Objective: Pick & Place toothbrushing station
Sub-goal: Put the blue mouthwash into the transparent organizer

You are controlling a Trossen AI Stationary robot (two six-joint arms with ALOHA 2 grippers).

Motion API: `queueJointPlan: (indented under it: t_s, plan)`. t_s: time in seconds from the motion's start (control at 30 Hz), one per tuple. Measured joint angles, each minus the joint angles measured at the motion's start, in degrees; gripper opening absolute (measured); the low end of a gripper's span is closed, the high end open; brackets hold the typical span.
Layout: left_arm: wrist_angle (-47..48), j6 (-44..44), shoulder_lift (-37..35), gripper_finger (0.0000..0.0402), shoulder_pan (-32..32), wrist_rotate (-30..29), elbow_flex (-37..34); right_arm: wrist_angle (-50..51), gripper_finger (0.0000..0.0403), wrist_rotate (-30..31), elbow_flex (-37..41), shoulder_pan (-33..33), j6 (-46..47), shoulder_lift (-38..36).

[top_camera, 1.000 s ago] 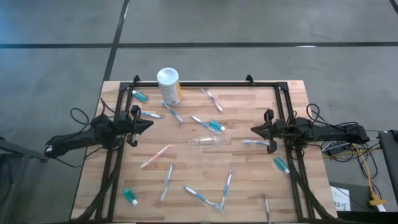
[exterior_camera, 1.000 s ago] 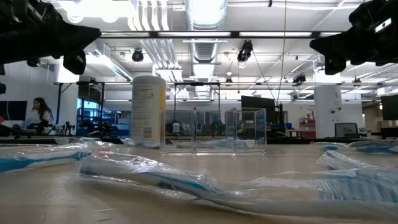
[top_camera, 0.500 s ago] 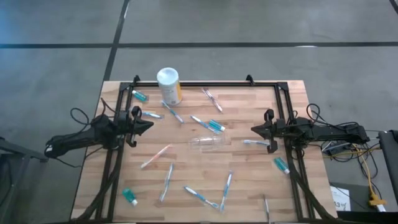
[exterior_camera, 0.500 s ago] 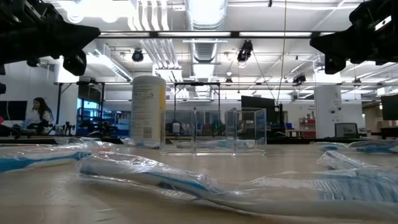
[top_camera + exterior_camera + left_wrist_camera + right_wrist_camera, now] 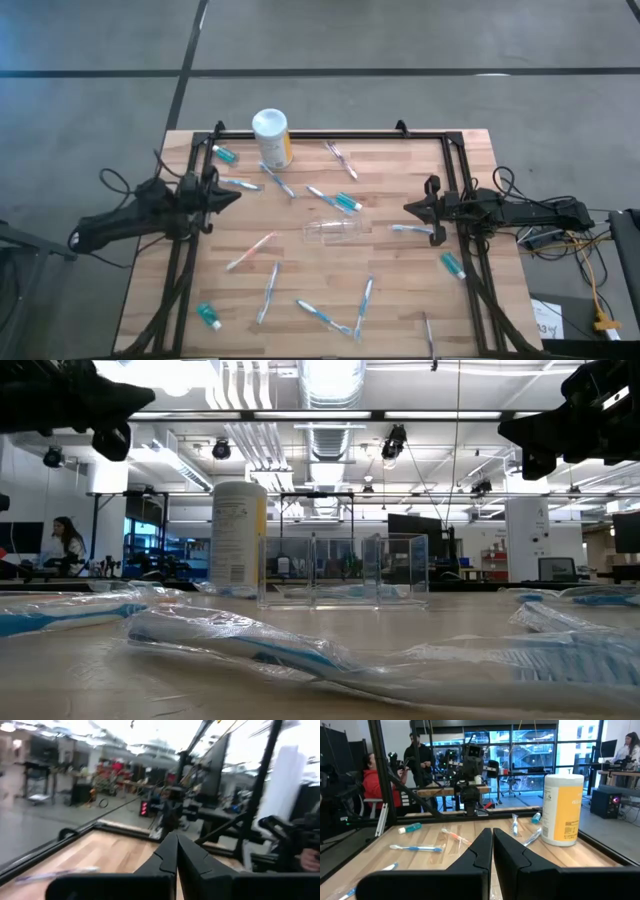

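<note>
The toothbrushing station [image 5: 335, 231], a clear, colourless plastic holder, rests on the wooden table near its middle; the low view shows it [image 5: 345, 570] beside the white canister. No gripper touches it. My left gripper [image 5: 238, 192] hovers shut over the table's left side, high above the wood [image 5: 150, 398], its fingers closed together [image 5: 176, 842]. My right gripper [image 5: 405, 208] hovers shut over the right side [image 5: 502, 428], its fingers pressed together [image 5: 492, 834]. Both point level toward the table's middle, with the station between them.
A white canister with a yellow label [image 5: 272, 137] stands at the far edge, left of centre. Several wrapped toothbrushes [image 5: 335, 200] and small teal tubes [image 5: 452, 265] lie scattered over the wood. A black frame [image 5: 330, 133] runs along the far and side edges. People stand in the room beyond.
My left gripper has risen and tipped its fingers upward, staying shut. The right gripper and the things on the table have kept still.
</note>
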State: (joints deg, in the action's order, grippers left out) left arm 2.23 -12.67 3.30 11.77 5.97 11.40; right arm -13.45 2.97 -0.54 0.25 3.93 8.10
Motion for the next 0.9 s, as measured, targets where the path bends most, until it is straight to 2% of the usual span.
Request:
queueJointPlan:
  t_s: [0.1, 0.23, 0.33, 0.47, 0.67, 0.77, 0.9]
  plan:
    - [5.17, -0.61, 1.31, 0.0005, -0.01, -2.95, 3.95, 0.0, 0.0013, -0.01, 0.0, 0.01, 0.42, 0.0]
    - [15.87, -3.48, 4.44, 0.0003, 0.0, -13.21, 9.95, 0.02, 0.0013, 0.0, 0.0, 0.01, 0.47, 0.0]
    - [22.79, -5.43, 8.6, 0.0004, 0.0, -18.71, 14.1, 0.04, 0.0013, -0.01, 0.0, 0.01, 0.6, 0.0]
    - [25.03, -5.81, 15.91, 0.0005, 0.02, -20.07, 19.06, 0.07, 0.0013, -0.01, 0.0, 0.01, 0.56, 0.0]
    - [29.2, 0.88, 28.81, 0.0003, 0.04, -23.94, 27.87, -0.29, 0.0013, 0.02, 0.0, 0.01, 0.49, -0.02]
    - [32.94, 3.31, 35.28, 0.0002, 0.25, -27.71, 34.43, -0.46, 0.0013, 0.0, 0.0, 0.01, 0.43, -0.02]
    - [41.96, 7.05, 43.89, 0.0002, 2.02, -29.1, 45.87, -0.46, 0.0013, 0.02, 0.0, 0.0, 0.41, -0.02]
